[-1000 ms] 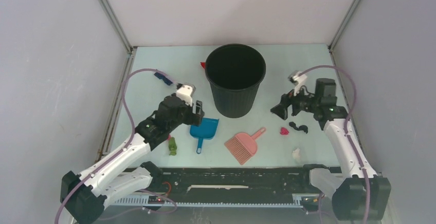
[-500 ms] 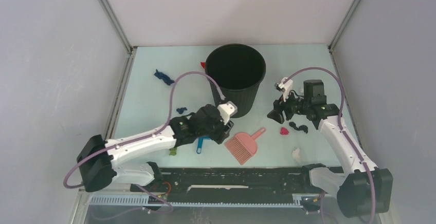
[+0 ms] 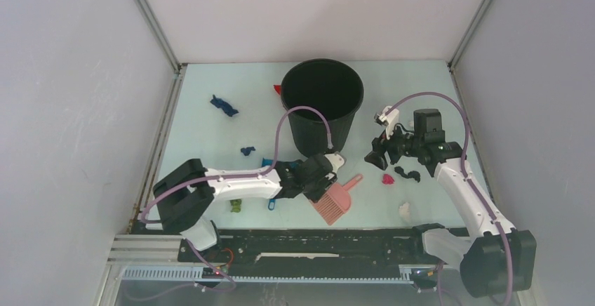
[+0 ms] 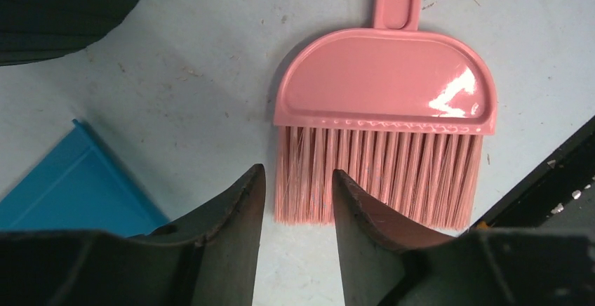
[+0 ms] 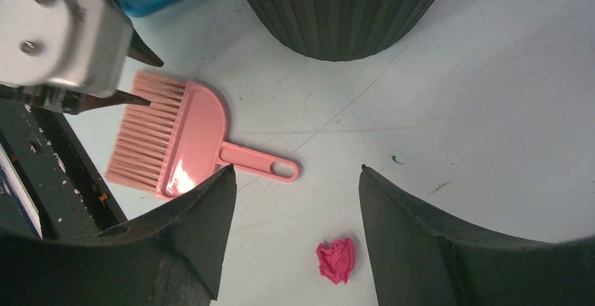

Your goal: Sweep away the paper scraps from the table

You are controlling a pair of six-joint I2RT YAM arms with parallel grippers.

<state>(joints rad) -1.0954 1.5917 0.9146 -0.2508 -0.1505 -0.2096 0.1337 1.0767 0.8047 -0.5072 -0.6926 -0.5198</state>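
Observation:
Paper scraps lie on the mint table [image 3: 210, 137]: dark blue [image 3: 224, 104], a small dark blue one [image 3: 247, 151], red [image 3: 277, 89] behind the bin, green [image 3: 236, 205], magenta [image 3: 386, 178], black [image 3: 407, 173] and white [image 3: 405, 210]. My left gripper [image 3: 326, 182] is low at the pink brush [image 3: 335, 199]. In the left wrist view it is open [image 4: 296, 180], its tips at the left end of the bristles [image 4: 379, 173]. My right gripper [image 3: 374, 155] is open and empty [image 5: 296, 173], hovering over the magenta scrap [image 5: 337, 259].
A black bin [image 3: 322, 106] stands mid-table, just behind both grippers. The blue dustpan [image 3: 267, 161] lies mostly under my left arm, its handle [image 3: 272, 205] showing. The black base rail [image 3: 316, 239] runs along the near edge. Grey walls close in left, right and back.
My left arm swung right and down, from above the dustpan to the brush's bristle end. My right gripper shifted slightly left, then held still.

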